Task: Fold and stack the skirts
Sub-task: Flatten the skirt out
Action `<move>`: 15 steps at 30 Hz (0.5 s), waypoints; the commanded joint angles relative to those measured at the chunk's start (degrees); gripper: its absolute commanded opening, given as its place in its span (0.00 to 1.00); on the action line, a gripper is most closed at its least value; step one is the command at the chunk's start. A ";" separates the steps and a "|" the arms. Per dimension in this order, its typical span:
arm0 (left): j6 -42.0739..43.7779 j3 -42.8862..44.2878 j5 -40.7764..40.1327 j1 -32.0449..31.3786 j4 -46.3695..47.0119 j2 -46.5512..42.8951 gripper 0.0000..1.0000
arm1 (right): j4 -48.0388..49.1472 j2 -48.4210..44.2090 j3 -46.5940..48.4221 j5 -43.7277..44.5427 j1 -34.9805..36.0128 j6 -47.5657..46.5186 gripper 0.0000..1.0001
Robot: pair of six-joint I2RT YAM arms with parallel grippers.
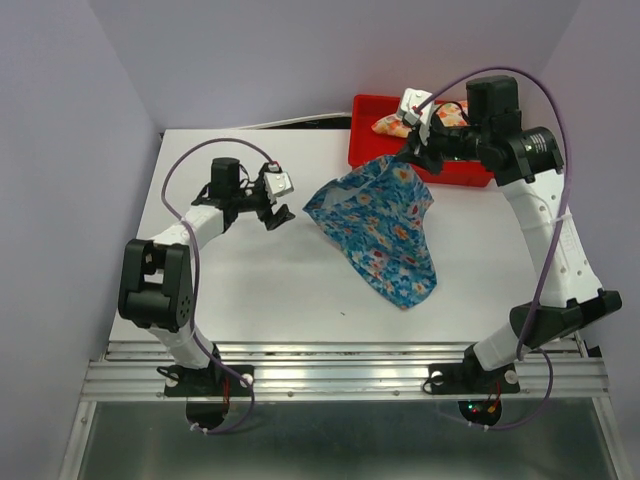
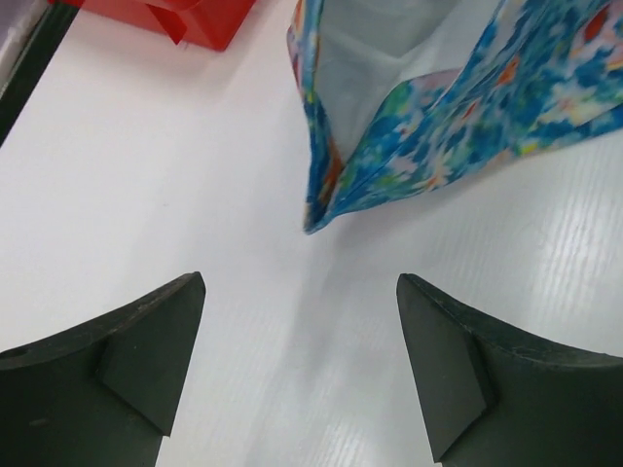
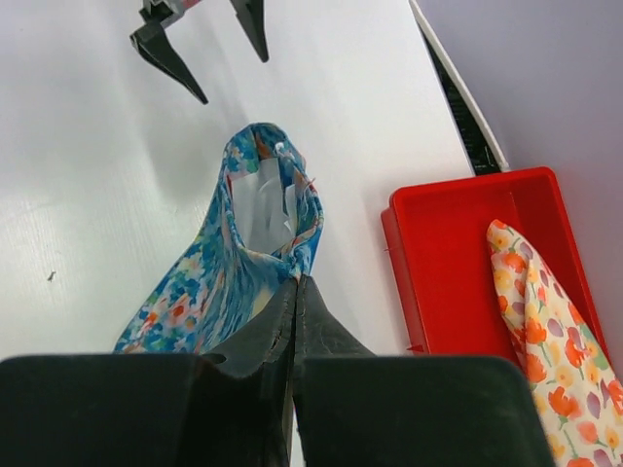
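The blue floral skirt [image 1: 385, 225] hangs from my right gripper [image 1: 408, 152], which is shut on its top edge; the lower end lies on the table. In the right wrist view the jaws [image 3: 297, 282] pinch the skirt's hem [image 3: 234, 253]. The cream-yellow skirt [image 1: 392, 122] lies in the red tray [image 1: 372, 135], also seen in the right wrist view [image 3: 545, 341]. My left gripper [image 1: 278, 213] is open and empty, just left of the blue skirt's left corner. In the left wrist view the skirt [image 2: 458, 107] hangs ahead of the open fingers [image 2: 156, 341].
The red tray [image 3: 453, 272] stands at the back right of the white table [image 1: 250, 290]. Purple cables loop over both arms. The table's back edge meets the wall behind the tray.
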 commanded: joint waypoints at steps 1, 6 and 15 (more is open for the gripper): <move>13.32 2.14 1.31 -0.13 0.03 1.88 0.92 | 0.24 -2.75 1.18 -1.57 0.02 -2.20 0.01; 17.44 8.74 3.42 -2.93 -6.55 8.73 0.93 | 0.77 -3.36 0.12 -0.61 0.02 -2.11 0.01; 38.82 20.86 -2.01 -8.65 -33.02 15.59 0.91 | 3.49 -4.15 -1.02 0.80 0.02 -1.05 0.01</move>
